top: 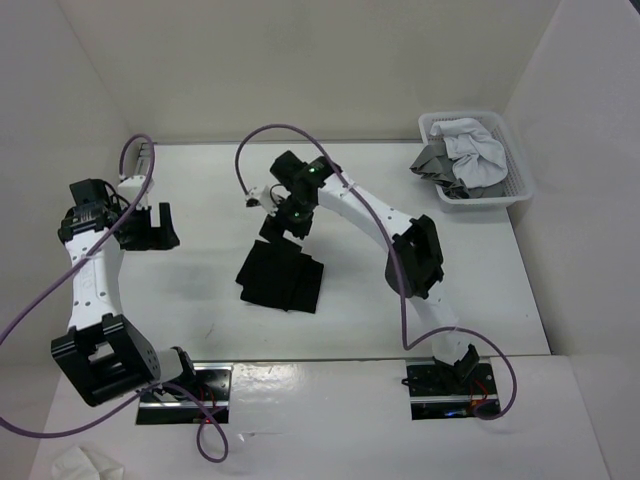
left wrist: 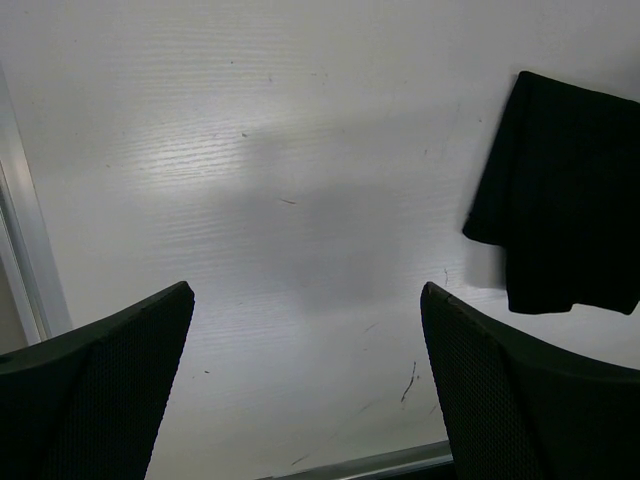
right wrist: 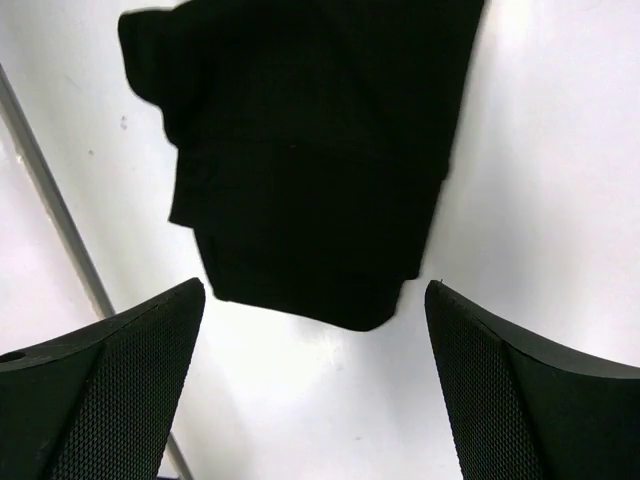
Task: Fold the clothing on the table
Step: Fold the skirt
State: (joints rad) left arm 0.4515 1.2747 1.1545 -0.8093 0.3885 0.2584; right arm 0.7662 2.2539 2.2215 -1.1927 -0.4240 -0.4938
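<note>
With both the right end effector [top: 287, 222], just above the folded clothing [top: 281, 280] at mid-frame on the desk [top: 200, 190], and the left end effector [top: 150, 228] at far left wide and empty, we risk a low pullback snagging the top fold.

Table [top: 200, 290]: white, matte, rectangular, with a thin metal strip along its edge and faint dark scuffs on the surface.
Clothing [top: 281, 279]: black, folded compact, lying flat near the middle.
Basket [top: 522, 165]: white plastic, at the far right corner, well apart from the clothing.
</note>
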